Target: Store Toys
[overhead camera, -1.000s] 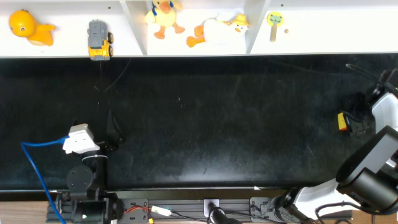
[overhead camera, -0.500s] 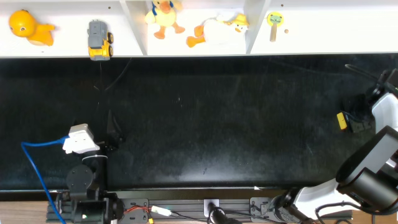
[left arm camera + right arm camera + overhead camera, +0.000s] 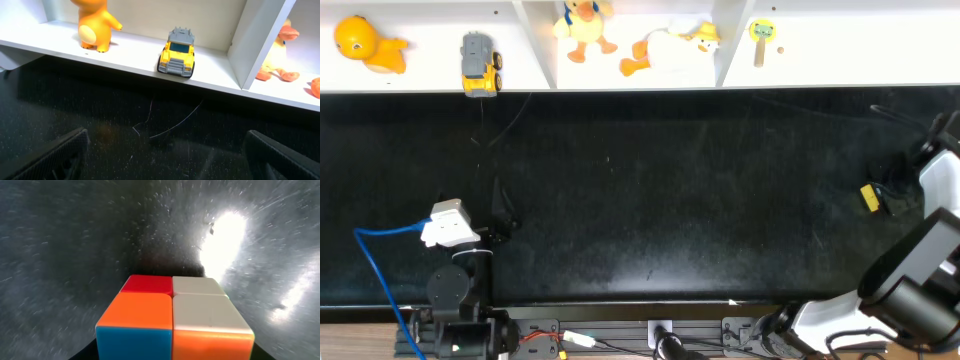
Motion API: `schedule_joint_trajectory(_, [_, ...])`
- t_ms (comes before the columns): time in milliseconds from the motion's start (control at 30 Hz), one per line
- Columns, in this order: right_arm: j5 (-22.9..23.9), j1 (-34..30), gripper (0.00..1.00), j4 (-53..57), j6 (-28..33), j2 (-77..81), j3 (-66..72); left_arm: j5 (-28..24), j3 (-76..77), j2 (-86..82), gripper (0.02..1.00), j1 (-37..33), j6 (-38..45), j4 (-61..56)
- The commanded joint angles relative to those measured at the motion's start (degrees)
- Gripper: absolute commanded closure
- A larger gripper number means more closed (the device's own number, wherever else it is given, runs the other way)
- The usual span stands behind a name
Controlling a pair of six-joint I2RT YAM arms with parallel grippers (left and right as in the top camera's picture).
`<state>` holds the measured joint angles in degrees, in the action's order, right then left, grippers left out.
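Fingers, right arm: the right fingers (image 3: 892, 198) are closed on a two-by-two puzzle cube (image 3: 172, 315). It sits between them and juts past their tips over the black worktop (image 3: 670, 200). Faces showing are orange, white, red and blue. A bright patch of glare lies on the worktop beyond the cube.

Fingers, left arm: the left fingers (image 3: 62, 152) are spread wide apart and hold nothing. They sit well above the worktop, pointed at the white shelf (image 3: 115, 62).

Shelf contents, placed from the left fingers:
- Yellow toy truck (image 3: 178, 52) – grey roof and bumper, straight ahead, nose at the shelf edge, near a divider.
- Orange duck figure (image 3: 95, 25) – same compartment, ahead and to the left, apart from the truck.
- Plush duck (image 3: 280, 50) – yellow with orange feet, ahead and to the right, past the divider.
- White plush (image 3: 670, 48) – orange feet, lying just beside the plush duck in that compartment.
- Small green-and-yellow toy (image 3: 761, 38) – next compartment on, farthest to the right.

Blue cable (image 3: 380, 260): loops beside the left arm, behind its fingers.
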<state>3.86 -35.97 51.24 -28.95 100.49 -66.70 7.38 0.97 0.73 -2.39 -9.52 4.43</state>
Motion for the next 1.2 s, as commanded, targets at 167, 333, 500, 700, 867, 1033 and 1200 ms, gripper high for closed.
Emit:
schedule_joint_trajectory(167, [-1.81, 0.26, 0.755, 1.38, 14.36, -12.31, -4.9, 0.24, -0.52, -0.59, 0.02, -0.44, -0.63, -0.33])
schedule_joint_trajectory(333, [-8.0, 2.51, 0.812, -0.02, 28.26, -18.01, -5.53, 0.24, -0.52, -0.59, 0.02, -0.44, -0.66, -0.33])
schedule_joint_trajectory(500, [-10.25, 6.82, 0.836, 0.11, 38.71, -19.56, -5.53, 0.24, -0.52, -0.59, 0.02, -0.44, -0.66, -0.33])
schedule_joint_trajectory(700, [-9.57, 11.26, 0.954, -5.44, 44.87, -19.5, -5.53, 0.24, -0.52, -0.59, 0.02, -0.44, -0.66, -0.33])
schedule_joint_trajectory(867, [-10.75, 11.19, 0.954, -17.35, 44.89, -19.1, -5.46, 0.24, -0.52, -0.59, 0.02, -0.44, -0.66, -0.33])
schedule_joint_trajectory(1033, [-15.19, 11.21, 0.956, -25.75, 47.43, -15.74, -5.46, 0.24, -0.52, -0.59, 0.02, -0.44, -0.66, -0.33])
schedule_joint_trajectory(1200, [-18.27, 11.19, 0.956, -30.82, 47.45, -11.63, -5.46, 0.24, -0.52, -0.59, 0.02, -0.44, -0.66, -0.33])
